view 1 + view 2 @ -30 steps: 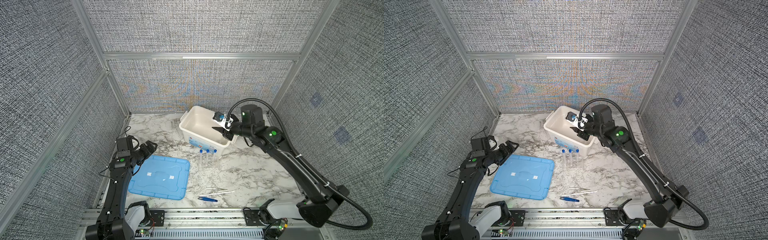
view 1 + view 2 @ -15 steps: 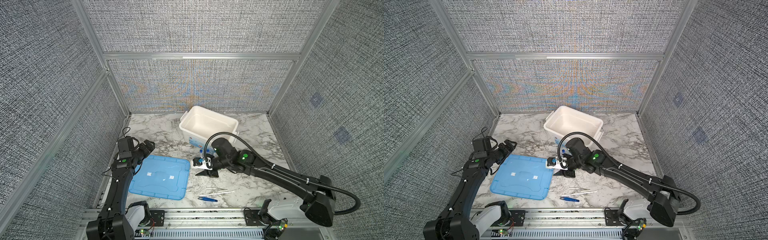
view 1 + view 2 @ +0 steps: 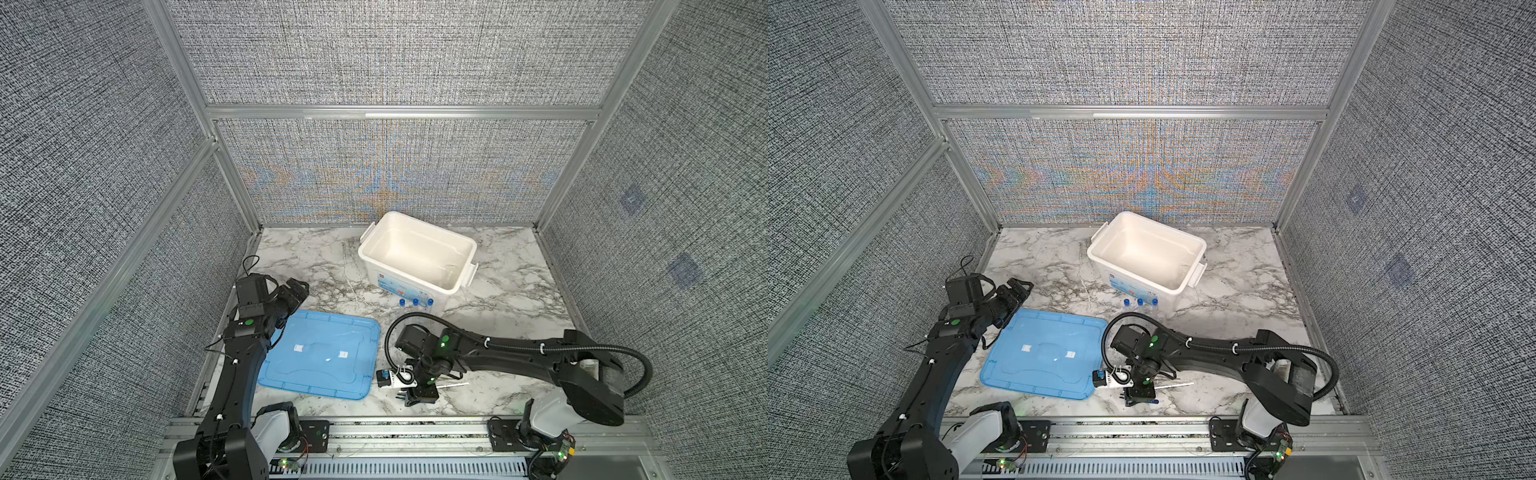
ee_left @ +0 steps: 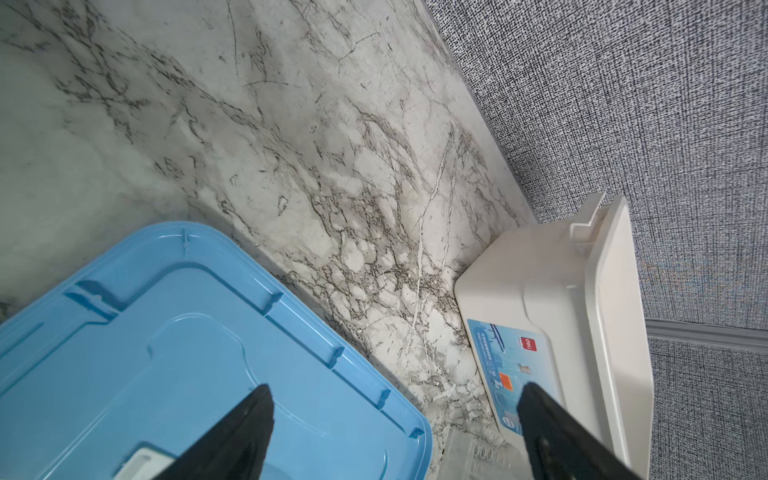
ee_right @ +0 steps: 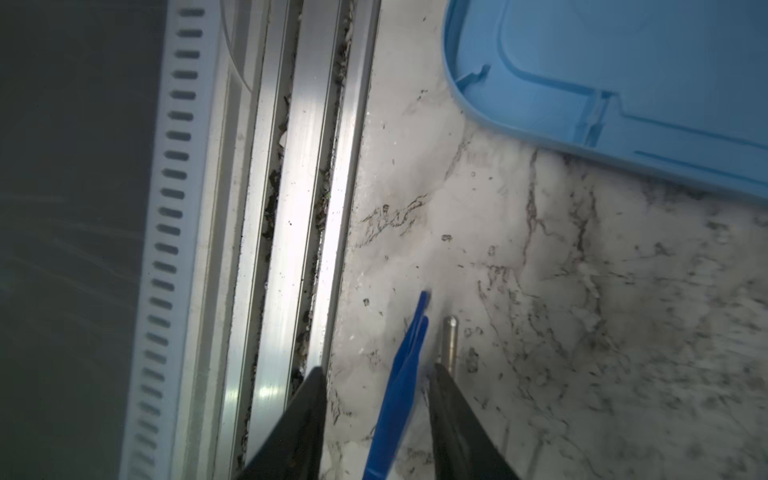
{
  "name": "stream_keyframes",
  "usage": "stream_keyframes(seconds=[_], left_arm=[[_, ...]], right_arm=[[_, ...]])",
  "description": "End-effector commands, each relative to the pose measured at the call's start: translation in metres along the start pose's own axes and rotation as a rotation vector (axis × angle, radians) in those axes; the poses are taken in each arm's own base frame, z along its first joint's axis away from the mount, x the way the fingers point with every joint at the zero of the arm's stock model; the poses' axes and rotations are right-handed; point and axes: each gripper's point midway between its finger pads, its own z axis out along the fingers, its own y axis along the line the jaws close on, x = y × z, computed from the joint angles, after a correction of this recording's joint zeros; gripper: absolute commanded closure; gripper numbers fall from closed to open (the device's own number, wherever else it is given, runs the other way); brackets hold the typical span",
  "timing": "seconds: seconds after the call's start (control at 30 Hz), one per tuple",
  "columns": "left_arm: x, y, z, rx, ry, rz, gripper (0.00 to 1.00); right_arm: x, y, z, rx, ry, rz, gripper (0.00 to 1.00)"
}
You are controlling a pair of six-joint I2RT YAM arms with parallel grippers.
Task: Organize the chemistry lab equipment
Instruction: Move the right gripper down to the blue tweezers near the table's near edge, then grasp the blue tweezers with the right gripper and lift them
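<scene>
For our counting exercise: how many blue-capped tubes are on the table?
3. Left tube, middle tube and right tube stand in a row in front of the white tub; the right arm may hide others.

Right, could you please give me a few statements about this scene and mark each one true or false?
1. The right gripper has its jaws on either side of the blue tweezers. True.
2. The lid is on the tub. False: it lies flat on the table, beside the open tub.
3. The left gripper holds one of the tubes. False: it is open and empty, and the tubes stand in front of the tub.
4. The silver tweezers lie beside the blue tweezers. True.
</scene>
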Motion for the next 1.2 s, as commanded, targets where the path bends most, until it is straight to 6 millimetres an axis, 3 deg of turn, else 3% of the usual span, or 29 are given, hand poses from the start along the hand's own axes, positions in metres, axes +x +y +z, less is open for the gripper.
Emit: stream_keyframes(seconds=[0.0,0.2,0.43,0.63,0.87,1.17], left_arm=[[-0.002,-0.002,-0.001,0.005,-0.009,0.007,0.07],[0.004,0.000,-0.001,0.004,0.014,0.003,0.07],[0.006,0.003,-0.007,-0.007,0.003,0.016,0.07],[0.006,0.004,-0.008,-0.014,0.002,0.020,0.07],[0.006,0.003,-0.007,-0.010,0.005,0.020,0.07],[0.008,0.005,-0.004,-0.011,0.016,0.019,0.07]], right_arm=[[-0.002,-0.005,0.011,0.018,-0.023,0.020,0.60],[-0.001,-0.004,0.021,0.005,-0.004,0.030,0.70],[-0.001,0.002,0.021,0.009,0.006,0.022,0.70],[0.006,0.014,0.011,-0.020,0.052,-0.027,0.62],[0.031,0.020,0.002,-0.010,0.148,-0.160,0.56],[0.050,0.015,0.012,-0.008,0.216,-0.203,0.54]])
